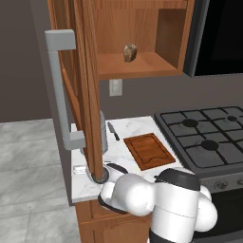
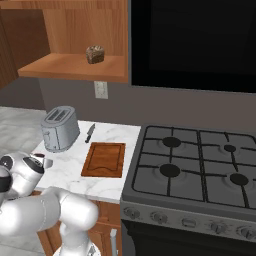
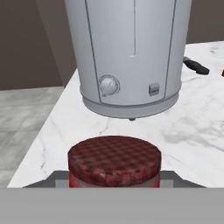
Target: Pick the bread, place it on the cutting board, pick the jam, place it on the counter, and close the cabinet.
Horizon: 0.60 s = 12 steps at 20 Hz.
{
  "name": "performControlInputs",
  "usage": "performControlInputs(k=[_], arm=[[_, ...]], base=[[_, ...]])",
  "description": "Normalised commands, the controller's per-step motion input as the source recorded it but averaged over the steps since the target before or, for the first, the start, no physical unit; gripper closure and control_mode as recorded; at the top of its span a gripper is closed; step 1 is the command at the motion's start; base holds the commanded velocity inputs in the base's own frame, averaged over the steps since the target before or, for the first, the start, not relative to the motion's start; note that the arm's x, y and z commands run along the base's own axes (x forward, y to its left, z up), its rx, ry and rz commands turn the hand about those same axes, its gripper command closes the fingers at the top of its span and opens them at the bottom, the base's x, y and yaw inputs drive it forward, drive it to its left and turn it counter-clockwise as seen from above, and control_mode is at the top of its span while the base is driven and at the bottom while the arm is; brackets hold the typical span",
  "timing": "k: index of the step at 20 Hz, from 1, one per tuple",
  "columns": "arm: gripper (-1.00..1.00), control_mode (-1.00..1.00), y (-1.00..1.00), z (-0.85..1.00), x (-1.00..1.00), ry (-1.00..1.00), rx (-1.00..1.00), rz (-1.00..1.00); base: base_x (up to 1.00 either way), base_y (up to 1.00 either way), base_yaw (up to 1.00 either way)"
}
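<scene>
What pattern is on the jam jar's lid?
A dark red and brown checked pattern on the jam lid, clearest in the hand view.

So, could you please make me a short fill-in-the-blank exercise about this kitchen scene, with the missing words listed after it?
1. The bread sits on the shelf of the open ____.
2. The cutting board lies on the counter between the toaster and the ____.
3. In the hand view, the jam is held above the counter in front of the ____.
4. The black-handled ____ lies beside the far end of the cutting board.

Missing words: cabinet; stove; toaster; knife
</scene>
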Motion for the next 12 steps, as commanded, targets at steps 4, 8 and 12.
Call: performControlInputs(k=[4,8,12], arm=[[1.0,-1.0,0.01,-0.1,0.16,0.0,0.0,0.0],[1.0,-1.0,0.01,-0.08,0.11,0.0,0.0,0.0],[1.0,-1.0,0.03,-0.16,0.05,-0.01,0.0,0.0]], base=[[0.0,0.0,0.0],[0.0,0.0,0.0],[0.0,0.0,0.0]])
